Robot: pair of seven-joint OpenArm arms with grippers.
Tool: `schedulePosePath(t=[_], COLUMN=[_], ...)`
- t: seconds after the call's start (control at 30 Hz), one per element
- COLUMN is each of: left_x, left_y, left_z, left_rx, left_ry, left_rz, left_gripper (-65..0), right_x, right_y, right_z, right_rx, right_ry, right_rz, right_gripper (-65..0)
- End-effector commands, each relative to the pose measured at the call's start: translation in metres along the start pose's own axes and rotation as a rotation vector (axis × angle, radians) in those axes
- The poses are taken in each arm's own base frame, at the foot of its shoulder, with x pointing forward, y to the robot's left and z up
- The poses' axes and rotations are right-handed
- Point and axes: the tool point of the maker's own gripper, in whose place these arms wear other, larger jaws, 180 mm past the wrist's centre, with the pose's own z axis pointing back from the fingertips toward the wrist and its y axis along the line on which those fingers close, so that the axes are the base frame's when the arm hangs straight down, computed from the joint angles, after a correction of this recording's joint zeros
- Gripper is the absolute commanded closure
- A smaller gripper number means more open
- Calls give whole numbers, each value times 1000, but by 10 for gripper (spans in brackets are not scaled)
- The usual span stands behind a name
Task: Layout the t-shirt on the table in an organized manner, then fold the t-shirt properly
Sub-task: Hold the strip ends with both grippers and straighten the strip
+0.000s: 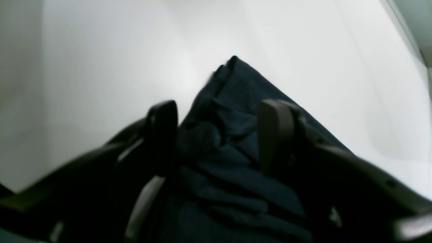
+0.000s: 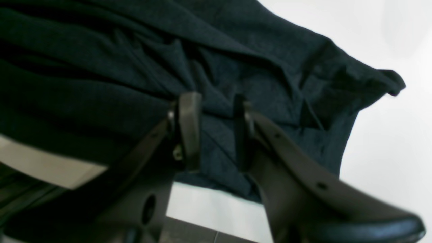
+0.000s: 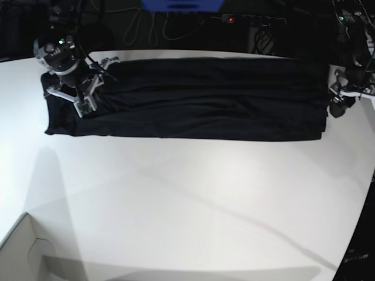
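On white bench, seeing black t-shirt lying bunched, awaiting spreading and folding, showing left end effector wide, right end effector narrower.

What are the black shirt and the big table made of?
The t-shirt looks like soft, thin cloth, maybe cotton, with a dull finish: it bends into lots of little folds and wrinkles. The table has a smooth, slightly shiny white top, perhaps plastic or painted wood, because soft, blurry shadows or reflections show on it.
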Motion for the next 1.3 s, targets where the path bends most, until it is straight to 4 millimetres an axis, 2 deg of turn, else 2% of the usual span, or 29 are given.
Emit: schedulePosePath(t=[0.0, 0.23, 0.43, 0.53, 0.8, 0.9, 1.17, 1.27], left_x=[8, -5, 6, 7, -26, -35, -37, -44], left_y=[2, 14, 3, 0, -31, -25, -17, -14], left_z=[0, -11, -8, -10, -26, -29, -32, -33], left_rx=[-3, 15, -11, -17, -84, -72, -49, -22], left_ry=[-19, 12, -14, -19, 58, 83, 94, 114], left_rz=[-3, 54, 29, 28, 23, 40, 34, -2], left_gripper=[-363, -435, -519, -520, -519, -518, -518, -518], right_x=[11, 12, 11, 12, 12, 12, 11, 12], right_y=[-3, -3, -3, -4, -4, -4, -5, -4], right_z=[3, 3, 2, 2, 2, 2, 2, 2], right_rx=[-10, -10, -9, -10, -10, -10, -14, -11], right_ry=[-42, -44, -43, -45, -45, -44, -41, -44], right_rz=[5, 3, 2, 3, 2, 4, 3, 5], right_gripper=[-166, -166, -166, -166, -166, -166, -166, -166])
